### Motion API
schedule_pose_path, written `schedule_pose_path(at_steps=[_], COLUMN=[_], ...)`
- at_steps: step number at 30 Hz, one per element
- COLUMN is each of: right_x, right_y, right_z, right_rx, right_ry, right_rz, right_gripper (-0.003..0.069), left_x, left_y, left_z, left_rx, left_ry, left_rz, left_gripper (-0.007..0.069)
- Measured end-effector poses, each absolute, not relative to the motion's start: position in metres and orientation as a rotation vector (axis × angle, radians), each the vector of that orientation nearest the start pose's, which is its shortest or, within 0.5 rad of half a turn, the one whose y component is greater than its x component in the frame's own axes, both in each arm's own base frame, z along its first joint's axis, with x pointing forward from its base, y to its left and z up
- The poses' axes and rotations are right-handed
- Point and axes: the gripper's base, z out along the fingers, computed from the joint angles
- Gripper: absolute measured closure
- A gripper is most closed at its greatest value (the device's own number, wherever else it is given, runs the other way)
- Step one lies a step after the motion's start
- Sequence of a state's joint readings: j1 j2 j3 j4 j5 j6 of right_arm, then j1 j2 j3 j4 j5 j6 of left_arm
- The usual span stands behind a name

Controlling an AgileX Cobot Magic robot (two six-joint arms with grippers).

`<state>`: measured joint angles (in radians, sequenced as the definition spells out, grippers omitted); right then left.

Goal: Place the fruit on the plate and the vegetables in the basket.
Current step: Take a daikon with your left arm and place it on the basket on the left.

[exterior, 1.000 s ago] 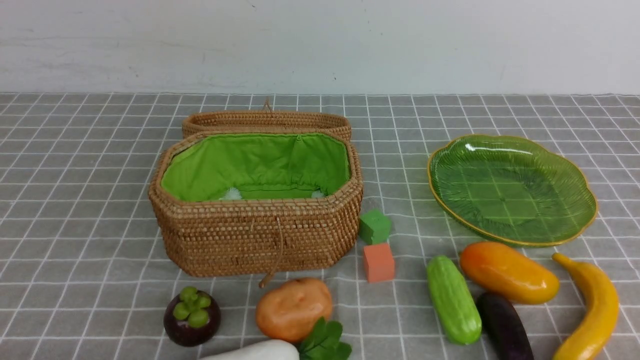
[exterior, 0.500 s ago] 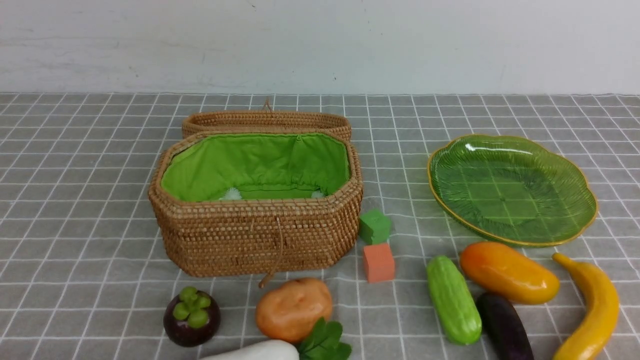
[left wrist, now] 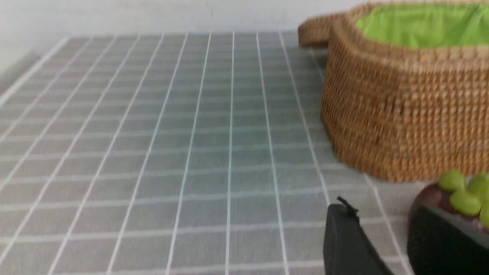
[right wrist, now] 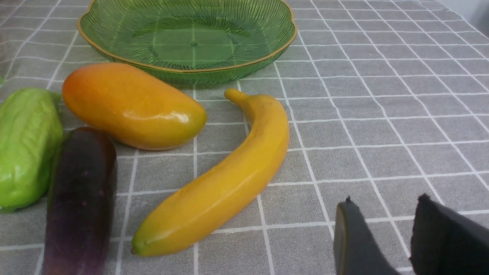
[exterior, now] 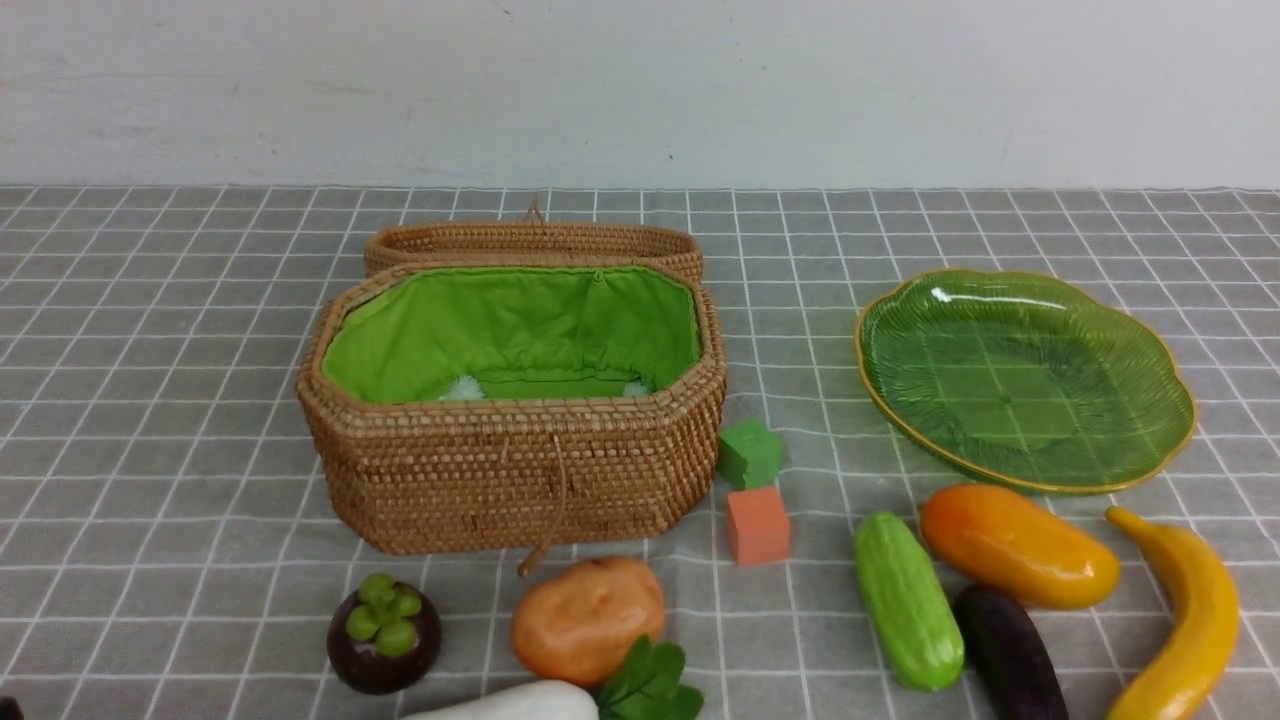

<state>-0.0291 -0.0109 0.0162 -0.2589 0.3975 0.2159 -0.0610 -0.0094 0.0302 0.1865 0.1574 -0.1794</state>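
Observation:
The wicker basket (exterior: 510, 480) stands open, green-lined. The green glass plate (exterior: 1025, 380) lies at the right with nothing on it. Along the near edge lie the mangosteen (exterior: 383, 635), potato (exterior: 588, 618), white radish (exterior: 520, 702), cucumber (exterior: 905, 598), mango (exterior: 1015, 545), eggplant (exterior: 1010, 650) and banana (exterior: 1185, 620). My left gripper (left wrist: 382, 217) is open over bare cloth, with the mangosteen (left wrist: 458, 191) just beyond one finger. My right gripper (right wrist: 386, 206) is open and holds nothing, a little to the side of the banana (right wrist: 229, 179).
A green cube (exterior: 748, 452) and an orange cube (exterior: 757, 524) sit between basket and cucumber. The basket's lid (exterior: 530, 240) lies behind it. A grey checked cloth covers the table up to a white wall.
A dark bit of the left arm has edged into the bottom-left corner of the front view. The objects have not moved.

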Motion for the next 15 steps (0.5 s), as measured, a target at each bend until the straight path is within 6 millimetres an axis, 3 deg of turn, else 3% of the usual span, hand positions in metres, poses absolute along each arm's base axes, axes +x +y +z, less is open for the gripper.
schedule_pose_path(at_steps=[4, 7, 10, 12, 15], right_x=[0.051, 0.051, 0.051, 0.051, 0.051], right_y=[-0.011, -0.011, -0.011, -0.011, -0.011], right_z=[0.174, 0.174, 0.174, 0.174, 0.174], right_rx=[0.074, 0.074, 0.074, 0.074, 0.074], right_ry=[1.873, 1.873, 1.873, 1.873, 1.873], right_rz=[-0.129, -0.129, -0.129, -0.129, -0.129], right_gripper=[0.0419, 0.0419, 0.0419, 0.0419, 0.0419], left_x=[0.057, 0.053, 0.049, 0.043, 0.034], left_y=[-0.004, -0.005, -0.003, -0.003, -0.002], left_z=[0.204, 0.223, 0.239, 0.26, 0.317], left_rx=[0.004, -0.152, -0.217, -0.234, -0.226], left_ry=[1.5, 1.285, 1.162, 1.104, 1.035], left_rz=[-0.096, -0.332, -0.443, -0.482, -0.5], left_gripper=[0.0386, 0.0386, 0.0386, 0.0386, 0.0386])
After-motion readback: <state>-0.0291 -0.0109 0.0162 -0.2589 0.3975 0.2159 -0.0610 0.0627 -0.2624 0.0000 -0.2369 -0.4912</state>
